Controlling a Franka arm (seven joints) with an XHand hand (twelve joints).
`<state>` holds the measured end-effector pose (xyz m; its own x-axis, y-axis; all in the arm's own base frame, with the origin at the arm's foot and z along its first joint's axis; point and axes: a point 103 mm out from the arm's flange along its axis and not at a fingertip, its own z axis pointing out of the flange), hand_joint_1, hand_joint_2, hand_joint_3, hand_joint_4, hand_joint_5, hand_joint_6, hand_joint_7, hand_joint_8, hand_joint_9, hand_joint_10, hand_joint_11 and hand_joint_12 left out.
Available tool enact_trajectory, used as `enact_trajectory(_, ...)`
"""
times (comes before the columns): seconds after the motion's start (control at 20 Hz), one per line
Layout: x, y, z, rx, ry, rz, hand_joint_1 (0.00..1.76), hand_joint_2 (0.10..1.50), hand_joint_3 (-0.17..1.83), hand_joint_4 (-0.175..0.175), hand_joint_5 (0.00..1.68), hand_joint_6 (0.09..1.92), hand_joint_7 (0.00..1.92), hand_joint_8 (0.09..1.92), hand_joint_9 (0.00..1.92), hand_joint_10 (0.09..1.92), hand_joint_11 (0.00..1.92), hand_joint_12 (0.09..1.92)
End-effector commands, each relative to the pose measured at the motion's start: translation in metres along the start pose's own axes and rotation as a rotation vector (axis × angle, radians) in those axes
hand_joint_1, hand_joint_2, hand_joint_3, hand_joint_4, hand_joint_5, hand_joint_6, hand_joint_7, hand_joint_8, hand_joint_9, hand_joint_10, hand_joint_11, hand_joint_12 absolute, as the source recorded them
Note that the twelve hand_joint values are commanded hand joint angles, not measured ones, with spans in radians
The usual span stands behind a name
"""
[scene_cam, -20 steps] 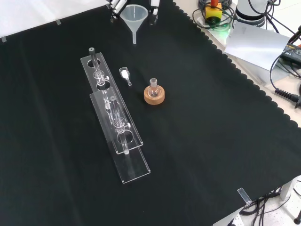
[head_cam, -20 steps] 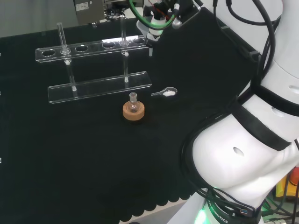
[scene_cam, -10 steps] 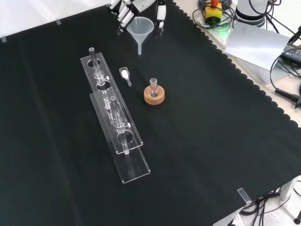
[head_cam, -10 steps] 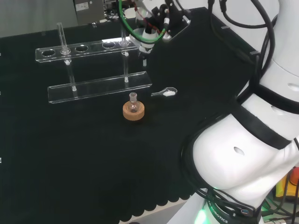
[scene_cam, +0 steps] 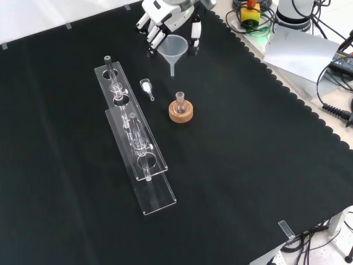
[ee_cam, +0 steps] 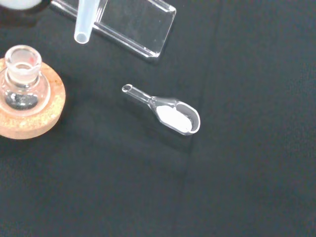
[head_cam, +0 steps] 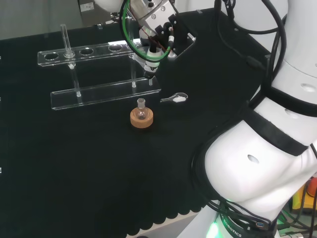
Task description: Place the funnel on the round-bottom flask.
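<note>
My hand is shut on a clear plastic funnel, held upright with its stem pointing down. In the front view the funnel hangs above the cloth, beyond the small round-bottom flask, which sits on a cork ring. In the head view the hand and funnel are above and slightly right of the flask. The wrist view shows the funnel stem's tip close beside the flask's open neck.
A clear test tube rack with no tubes runs along the left in the front view. A small glass scoop with white powder lies between the rack and the flask; it is also in the wrist view.
The hand has carried the funnel down and toward the flask: nearer in the front view, leftward and lower in the head view. The flask, rack and scoop have stayed put.
</note>
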<state>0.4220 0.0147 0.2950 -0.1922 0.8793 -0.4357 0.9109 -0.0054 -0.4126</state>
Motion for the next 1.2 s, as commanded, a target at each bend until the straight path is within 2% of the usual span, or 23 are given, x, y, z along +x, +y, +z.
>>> enact_trajectory(0.05,0.008,0.001,0.005,-0.002,-0.005,-0.006,0.68,0.72,0.37,0.006,0.42,0.61,0.61,1.03,0.92,0.78,0.27,1.45)
enact_trajectory(0.65,0.036,0.006,0.01,0.003,-0.015,-0.034,0.68,0.72,0.37,0.005,0.42,0.62,0.61,1.03,0.92,0.78,0.27,1.45)
enact_trajectory(1.2,0.039,0.011,0.015,0.018,-0.015,-0.038,0.68,0.72,0.38,0.002,0.42,0.62,0.61,1.03,0.93,0.78,0.27,1.45)
